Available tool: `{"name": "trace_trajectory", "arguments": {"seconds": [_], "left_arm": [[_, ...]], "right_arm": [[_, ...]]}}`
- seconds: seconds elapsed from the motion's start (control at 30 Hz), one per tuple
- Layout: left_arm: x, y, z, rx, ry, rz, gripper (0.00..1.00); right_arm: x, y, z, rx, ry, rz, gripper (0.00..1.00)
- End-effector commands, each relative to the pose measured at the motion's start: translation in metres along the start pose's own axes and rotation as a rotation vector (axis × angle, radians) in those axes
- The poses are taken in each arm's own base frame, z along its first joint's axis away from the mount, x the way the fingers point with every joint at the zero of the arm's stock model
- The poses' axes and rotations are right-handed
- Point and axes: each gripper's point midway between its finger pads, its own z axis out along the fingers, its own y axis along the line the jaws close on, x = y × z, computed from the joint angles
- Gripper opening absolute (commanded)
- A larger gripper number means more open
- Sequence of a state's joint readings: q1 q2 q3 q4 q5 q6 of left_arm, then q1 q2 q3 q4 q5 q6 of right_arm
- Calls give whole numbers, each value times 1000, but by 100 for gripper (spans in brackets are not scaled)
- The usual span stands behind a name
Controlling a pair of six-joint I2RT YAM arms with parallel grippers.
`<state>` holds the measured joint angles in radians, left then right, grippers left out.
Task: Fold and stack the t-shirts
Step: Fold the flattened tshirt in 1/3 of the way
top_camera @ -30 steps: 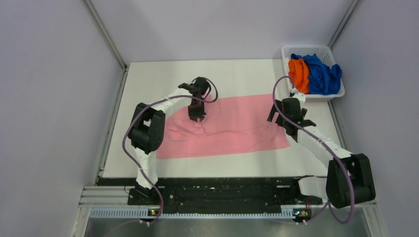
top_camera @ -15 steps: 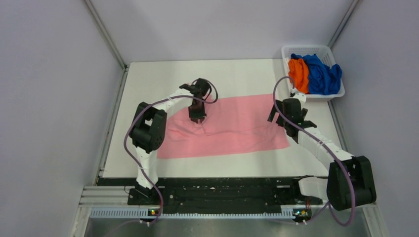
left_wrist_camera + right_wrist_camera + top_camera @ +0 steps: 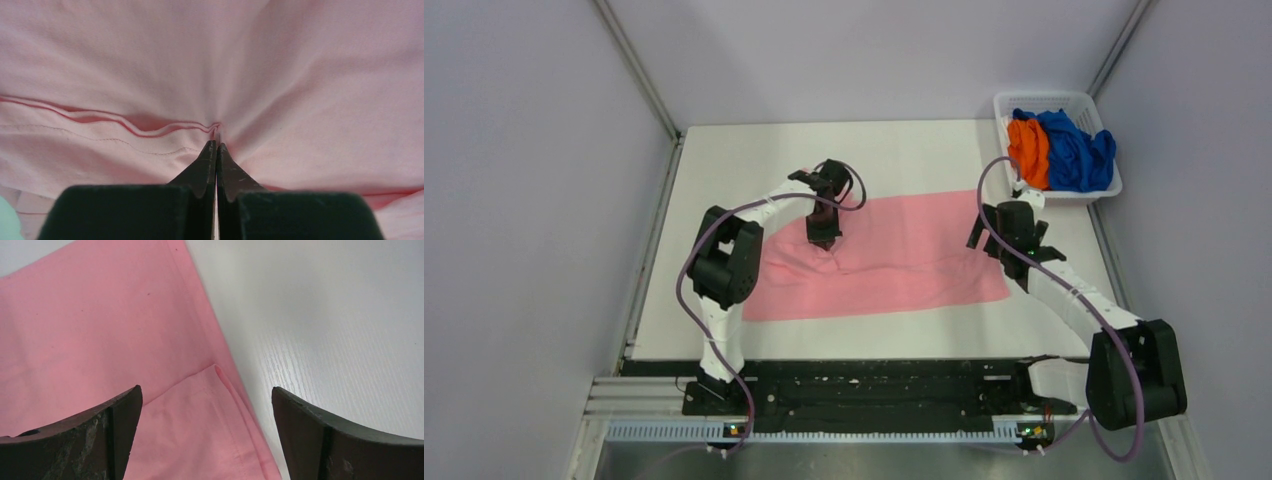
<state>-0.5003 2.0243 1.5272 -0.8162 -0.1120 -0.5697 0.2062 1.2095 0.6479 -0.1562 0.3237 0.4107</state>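
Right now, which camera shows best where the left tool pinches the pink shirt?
The left wrist view: the left tool is shut, the pink shirt puckering at its tips. The top view shows that pinch tiny. The right wrist view shows only the shirt's edge below the open right tool.

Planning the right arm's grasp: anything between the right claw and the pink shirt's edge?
Nothing visible. The open right claw hangs directly over the pink t-shirt at its hemmed edge, with the white table beside it.
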Motion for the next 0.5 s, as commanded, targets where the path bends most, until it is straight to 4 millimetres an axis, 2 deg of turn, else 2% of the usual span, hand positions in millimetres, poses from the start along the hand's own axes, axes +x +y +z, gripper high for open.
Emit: {"name": "trace_trajectory", "arguments": {"seconds": [0.0, 0.27, 0.47], "left_arm": [[-3, -8, -2, 34, -5, 38, 0], [-12, -35, -32, 176, -99, 113, 0], [-13, -42, -31, 194, -100, 140, 0]], "right_arm": [[-17, -4, -6, 10, -67, 13, 99], [-19, -6, -9, 15, -81, 15, 99], [-21, -8, -11, 20, -91, 19, 99]]}}
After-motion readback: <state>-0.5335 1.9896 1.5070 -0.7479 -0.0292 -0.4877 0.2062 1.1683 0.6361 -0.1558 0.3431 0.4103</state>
